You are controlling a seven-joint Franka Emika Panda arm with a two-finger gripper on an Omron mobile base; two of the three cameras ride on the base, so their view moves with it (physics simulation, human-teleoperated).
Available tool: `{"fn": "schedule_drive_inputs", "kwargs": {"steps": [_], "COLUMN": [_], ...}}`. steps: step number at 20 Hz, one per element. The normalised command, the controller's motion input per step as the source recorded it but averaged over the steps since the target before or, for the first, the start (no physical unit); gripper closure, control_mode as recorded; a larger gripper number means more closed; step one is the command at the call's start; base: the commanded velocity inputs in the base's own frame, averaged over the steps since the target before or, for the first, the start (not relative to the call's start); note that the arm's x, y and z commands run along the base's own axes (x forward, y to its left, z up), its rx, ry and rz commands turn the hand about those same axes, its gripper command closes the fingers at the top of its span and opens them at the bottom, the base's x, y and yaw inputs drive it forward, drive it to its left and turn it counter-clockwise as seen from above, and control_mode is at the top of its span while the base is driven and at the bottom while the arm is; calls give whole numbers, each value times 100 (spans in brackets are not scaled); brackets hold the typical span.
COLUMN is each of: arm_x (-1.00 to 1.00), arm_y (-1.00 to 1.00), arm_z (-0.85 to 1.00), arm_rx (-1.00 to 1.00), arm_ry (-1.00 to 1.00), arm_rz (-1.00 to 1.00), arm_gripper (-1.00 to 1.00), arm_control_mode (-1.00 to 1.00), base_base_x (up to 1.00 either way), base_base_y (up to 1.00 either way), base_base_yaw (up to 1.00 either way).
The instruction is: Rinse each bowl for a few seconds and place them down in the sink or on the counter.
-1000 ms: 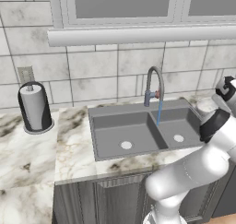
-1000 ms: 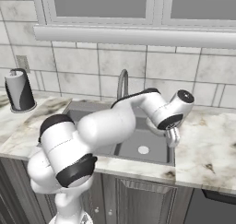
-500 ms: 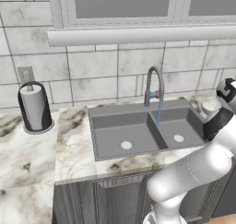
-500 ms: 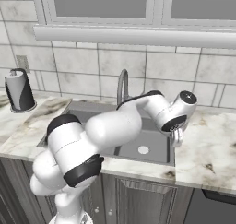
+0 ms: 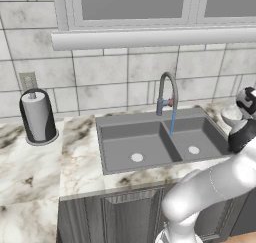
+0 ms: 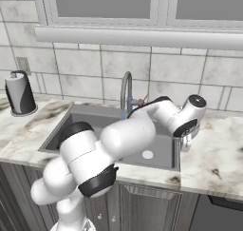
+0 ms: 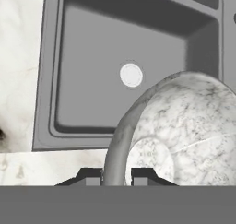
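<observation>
The pale grey-white mottled bowl (image 7: 184, 126) hangs tilted on its side in the hand view. My gripper (image 7: 116, 174) is shut on its rim, one finger tip on each side of the wall. Below it lies the right basin of the dark grey sink (image 7: 83, 103), with its round pale drain (image 7: 131, 74). From the left base view the bowl (image 5: 231, 117) sits by the sink's right edge, with the gripper (image 5: 239, 132) at it. In the right base view the gripper (image 6: 186, 142) hangs over the sink's right rim, by the counter (image 6: 213, 154).
The arched faucet (image 5: 167, 89) runs a thin blue stream of water (image 5: 173, 122) into the right basin. A paper towel holder (image 5: 37, 117) stands on the marble counter (image 5: 30, 172) far left. A tiled wall and window sill lie behind the sink.
The hand with the bowl has shifted a little to the right, toward the sink's right edge. The water keeps running.
</observation>
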Motion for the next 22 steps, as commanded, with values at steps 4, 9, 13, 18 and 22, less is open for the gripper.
{"fn": "schedule_drive_inputs", "kwargs": {"steps": [4, 9, 13, 18, 22], "arm_x": [5, 7, 15, 17, 18], "arm_y": [-20, -15, -5, -6, -6], "arm_z": [-16, -18, -19, -22, -21], "arm_rx": [3, 4, 1, 0, 0], "arm_ry": [0, -2, -2, -1, 0], "arm_rz": [-2, -1, -1, -2, -1], "arm_gripper": [100, 100, 100, 100, 100], "arm_control_mode": [-100, -100, -100, -100, -100], "base_base_x": [0, 0, 0, 0, 0], "base_base_y": [0, 0, 0, 0, 0], "base_base_yaw": [0, 0, 0, 0, 0]}}
